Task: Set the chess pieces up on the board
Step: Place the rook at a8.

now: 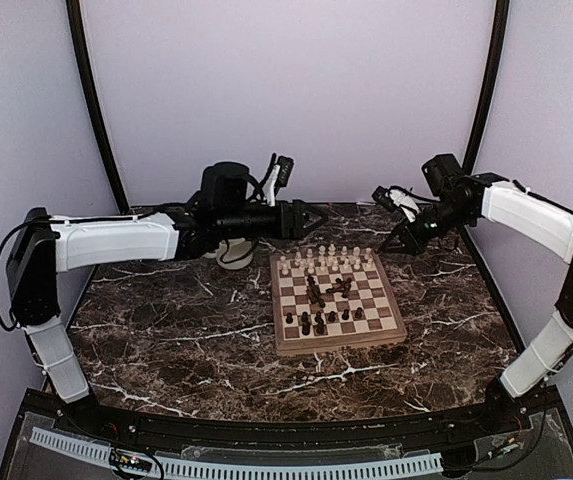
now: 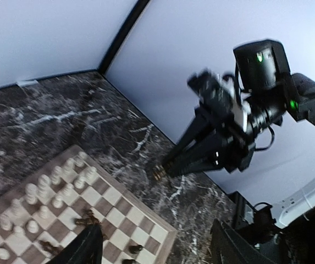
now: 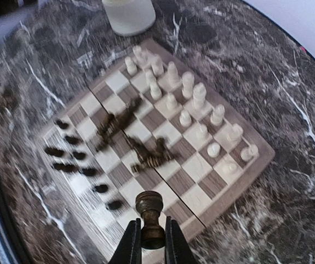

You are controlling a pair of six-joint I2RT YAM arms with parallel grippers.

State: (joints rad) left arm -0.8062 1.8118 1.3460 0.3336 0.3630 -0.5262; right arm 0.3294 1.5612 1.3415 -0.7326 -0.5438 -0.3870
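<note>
**Dark brown piece (image 3: 149, 204) pinched in the right tool (image 3: 150, 225), clear of the board**

The right tool is closed on a single turned chessman. It is dark brown and glossy, with a rounded, collared base. The two fingers clamp its head end, and the base points away from them. In the top view this tool hangs above the table (image 1: 166, 330), a dark marble veined in white, near the far right corner of the board (image 1: 338, 303).

The board is a small square of light and dark brown chequers inside a thick wooden rim. It lies in the middle of the table, between the two arms. Cream pieces (image 1: 326, 262) of mixed heights stand upright in two rows along its far side. Dark pieces (image 1: 322, 322) stand in a looser row along the near side. Several more dark ones lie tumbled together on the centre squares.

The left tool (image 2: 156, 228) is open, its fingers spread wide. It hovers above the table just past the board's far left corner. A cream mug (image 1: 234, 256) stands on the table beyond that corner, partly hidden by the left arm.
</note>
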